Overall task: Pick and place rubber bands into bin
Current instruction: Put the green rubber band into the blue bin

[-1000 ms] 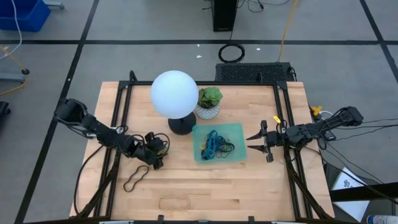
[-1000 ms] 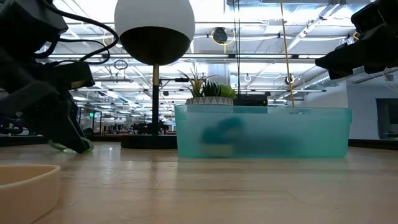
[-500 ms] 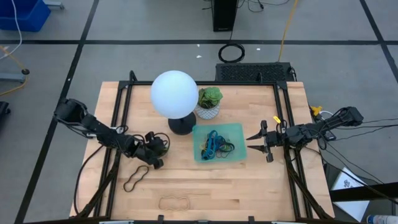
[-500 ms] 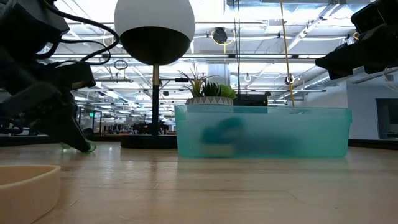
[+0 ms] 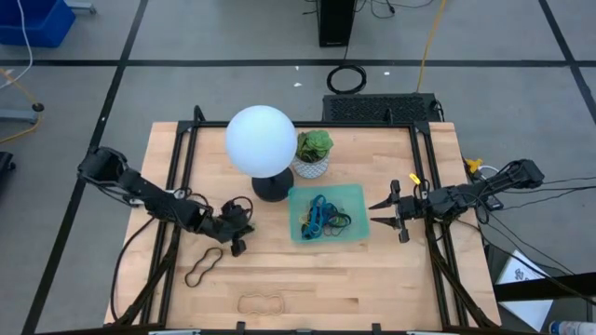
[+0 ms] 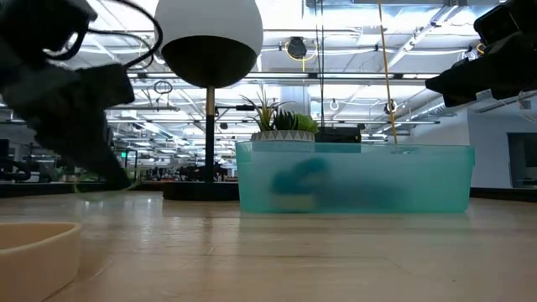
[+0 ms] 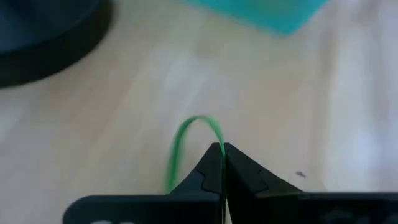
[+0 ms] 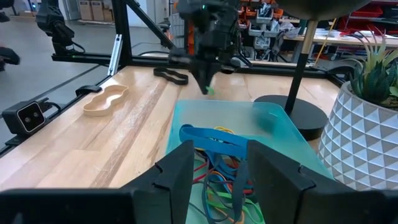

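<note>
My left pincer point(image 7: 222, 148) is pinching a green rubber band point(image 7: 186, 138) just above the counter point(image 5: 279, 270); the bin point(image 5: 358, 195) sits beyond it. My right pincer point(image 5: 384, 212) waits spread beside the bin.

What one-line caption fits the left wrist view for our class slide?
Left gripper shut on a green rubber band, lifted over the wooden table near the mint-green bin.
</note>
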You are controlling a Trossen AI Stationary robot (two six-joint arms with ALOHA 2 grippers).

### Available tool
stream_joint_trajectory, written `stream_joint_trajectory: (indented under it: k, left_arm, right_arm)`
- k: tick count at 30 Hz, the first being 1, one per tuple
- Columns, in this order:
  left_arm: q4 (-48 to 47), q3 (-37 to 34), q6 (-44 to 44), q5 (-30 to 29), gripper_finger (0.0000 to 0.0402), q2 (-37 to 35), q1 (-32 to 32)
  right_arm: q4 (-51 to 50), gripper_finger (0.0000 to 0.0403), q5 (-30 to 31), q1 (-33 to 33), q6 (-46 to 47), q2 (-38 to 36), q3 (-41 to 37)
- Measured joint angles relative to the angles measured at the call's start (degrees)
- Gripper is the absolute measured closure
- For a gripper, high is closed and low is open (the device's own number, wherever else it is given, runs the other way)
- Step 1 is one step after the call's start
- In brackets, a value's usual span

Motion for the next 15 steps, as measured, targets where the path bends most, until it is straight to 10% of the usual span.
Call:
stream_joint_trajectory:
  k: [15]
  left_arm:
    - [26.83, 4.32, 16.84, 9.98, 0.0398, -2.48, -2.33]
  right_arm:
    - [-0.02, 0.0261, 0.0, 0.0, 0.0, -0.01, 0.0]
